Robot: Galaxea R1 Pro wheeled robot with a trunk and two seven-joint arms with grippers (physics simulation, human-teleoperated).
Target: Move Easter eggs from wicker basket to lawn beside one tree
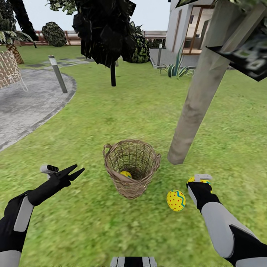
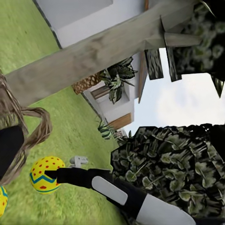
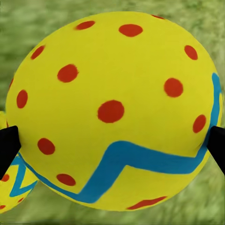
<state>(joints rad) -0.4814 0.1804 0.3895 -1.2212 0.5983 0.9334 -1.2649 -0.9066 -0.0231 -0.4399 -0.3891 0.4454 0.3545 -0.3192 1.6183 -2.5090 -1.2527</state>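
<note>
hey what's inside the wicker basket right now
One yellow egg lies at the bottom of the wicker basket, partly hidden by the near wall. The rest of the floor behind that wall is covered, so I cannot tell whether anything else is in there.

Both arms wear matte black shells broken by smooth light-grey panels along the forearms. The left gripper point(image 1: 76, 171) has slim, pointed black fingers with a small white-and-black cylinder beside its wrist; the right gripper point(image 1: 199, 180) carries a small pale-grey block on top, possibly a camera mount. A striped black-and-white piece of the trunk point(image 1: 133, 261) shows below.
</note>
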